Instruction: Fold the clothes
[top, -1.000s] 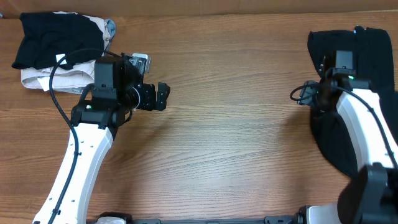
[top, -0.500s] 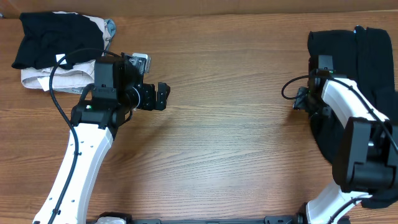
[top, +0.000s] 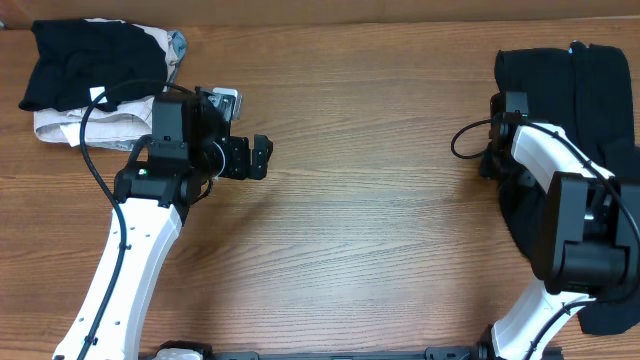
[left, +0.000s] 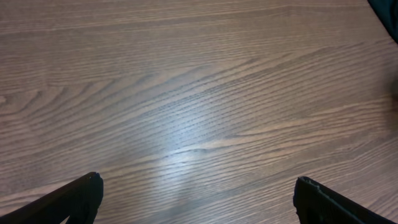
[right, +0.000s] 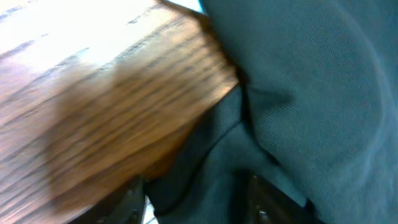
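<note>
While the right tool (right: 198, 208) sits against the black garment (top: 592, 90) at the right edge of the tabletop (top: 380, 220), with cloth bunched between its jaws, I cannot tell whether it grips. The left tool (left: 198, 193) hangs wide open and empty over bare wood, near a pile of clothes (top: 80, 75) in the far left corner.

dark garment (top: 592, 75) cut by frame edge, right gripper (right: 196, 200) mostly hidden

No legible text or labels.
</note>
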